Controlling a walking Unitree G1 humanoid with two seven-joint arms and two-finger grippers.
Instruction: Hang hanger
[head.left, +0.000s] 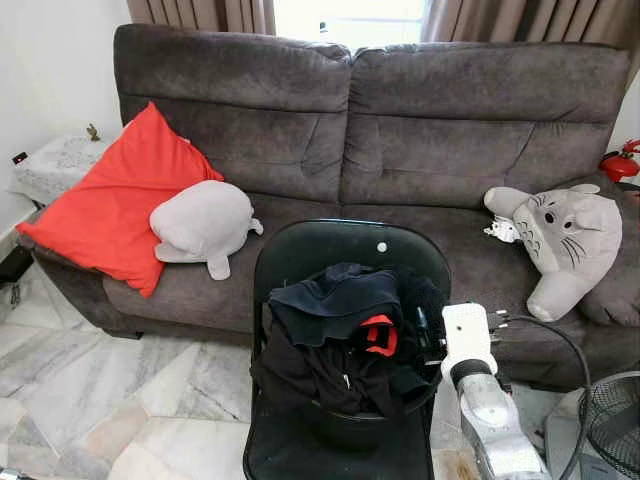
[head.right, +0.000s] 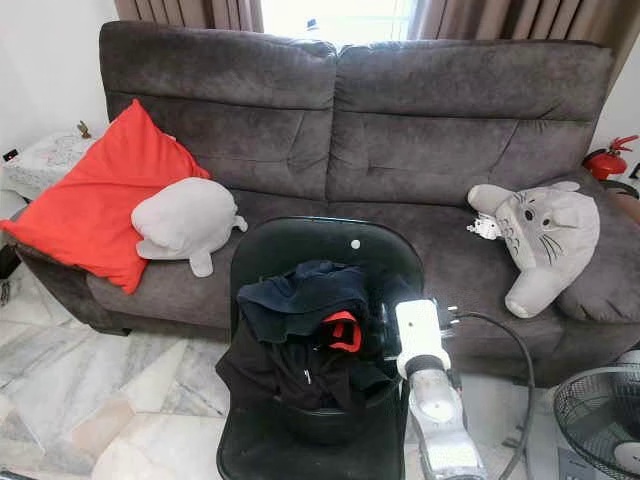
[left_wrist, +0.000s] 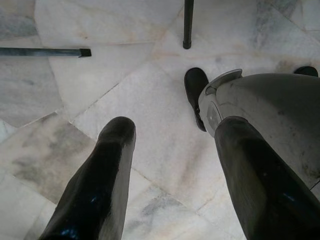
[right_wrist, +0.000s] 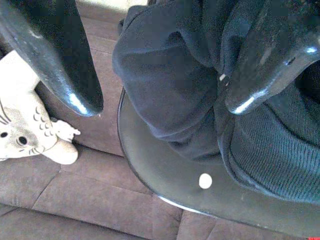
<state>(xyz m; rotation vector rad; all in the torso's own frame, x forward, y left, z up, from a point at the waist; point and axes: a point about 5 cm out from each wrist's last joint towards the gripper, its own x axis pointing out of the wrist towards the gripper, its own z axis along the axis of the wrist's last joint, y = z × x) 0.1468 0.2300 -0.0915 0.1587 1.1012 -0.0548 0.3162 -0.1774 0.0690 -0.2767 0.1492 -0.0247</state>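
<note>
The right gripper (right_wrist: 160, 65) is being held open-fingered just above the dark clothes (head.left: 340, 335) heaped on the black chair (head.left: 345, 245); no hanger can be made out. The left gripper (left_wrist: 170, 170) is being hung open over the marble floor (left_wrist: 125, 75). Reaching appears underway; locating the hanger is needed next.

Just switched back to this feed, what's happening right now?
The robot stands at a black chair piled with dark clothes, in front of a grey sofa. Its right gripper is open and reaching over the pile's edge, holding nothing yet. The left gripper hangs open over the marble floor. No hanger can be made out in the pile, so hanging has not begun.
</note>
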